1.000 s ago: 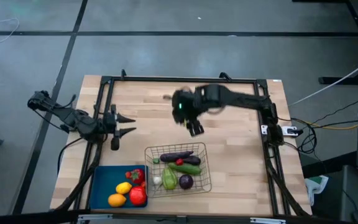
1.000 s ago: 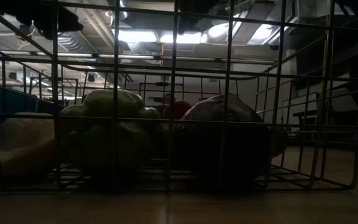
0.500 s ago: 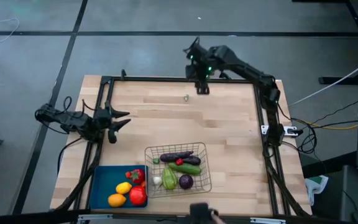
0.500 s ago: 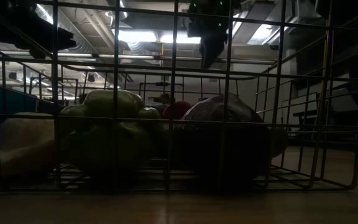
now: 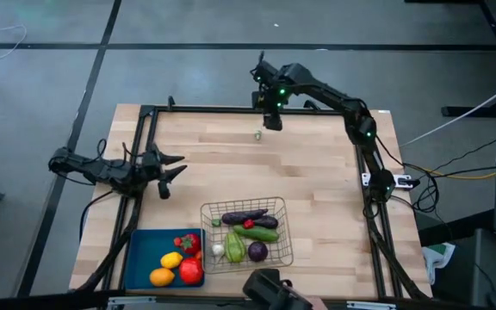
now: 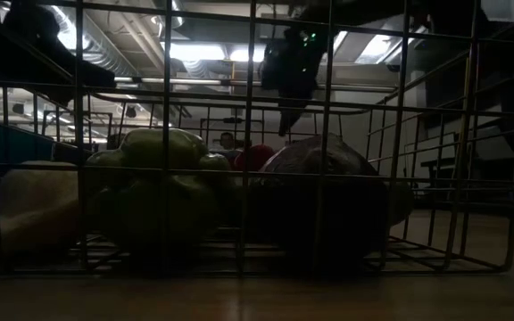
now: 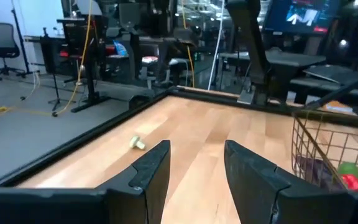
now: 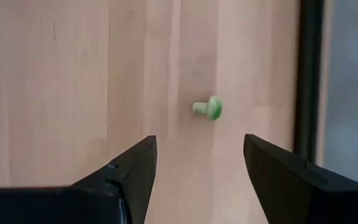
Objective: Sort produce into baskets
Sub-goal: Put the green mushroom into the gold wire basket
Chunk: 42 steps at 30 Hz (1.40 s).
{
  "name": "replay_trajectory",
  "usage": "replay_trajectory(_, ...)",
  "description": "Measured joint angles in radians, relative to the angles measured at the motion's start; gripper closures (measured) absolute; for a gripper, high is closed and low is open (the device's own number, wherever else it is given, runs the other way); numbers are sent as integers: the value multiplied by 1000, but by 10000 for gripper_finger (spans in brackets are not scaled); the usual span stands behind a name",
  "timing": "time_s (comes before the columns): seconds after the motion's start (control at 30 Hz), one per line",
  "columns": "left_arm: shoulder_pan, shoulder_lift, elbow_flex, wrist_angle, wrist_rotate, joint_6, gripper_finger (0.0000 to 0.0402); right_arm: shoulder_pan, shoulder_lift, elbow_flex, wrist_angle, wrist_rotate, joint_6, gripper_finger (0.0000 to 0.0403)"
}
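Observation:
The wire-mesh basket near the table's front edge holds purple eggplants, a cucumber, a green pepper, garlic and a red piece. Left of it, the blue tray holds a lemon, an orange and red ones. A small green-capped stub lies alone on the wood by the far edge. My right gripper hangs open above it, pointing steeply down, with nothing between its fingers. My left gripper stands open and level at the table's left edge, also with nothing in it.
A black frame rail runs round the tabletop, close behind the stub. Bare wood spreads between the far edge and the baskets. A dark object shows at the near edge below the wire basket.
My right gripper has swung from over the table's middle to the far edge and turned about, so that it now stands above the small green stub. My left arm has sunk lower at the table's left edge. The produce has kept still.

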Motion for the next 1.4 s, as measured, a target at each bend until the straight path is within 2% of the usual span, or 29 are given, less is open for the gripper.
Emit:
replay_trajectory(0.23,8,1,-18,52,6,-18,254,22,77,0,31,7,10,164)
replay_trajectory(0.4,8,1,-18,43,5,-19,254,40,118,0,55,65,14,164)
replay_trajectory(0.63,8,1,-18,32,5,-21,254,80,128,0,-12,177,-35,164)
replay_trajectory(0.83,8,1,-17,31,6,-21,254,86,139,-23,7,190,-51,164)
replay_trajectory(1.1,8,1,-17,29,5,5,254,85,142,-128,119,252,-99,164)
replay_trajectory(1.4,8,1,-17,28,5,13,254,85,142,-200,263,277,-113,164)
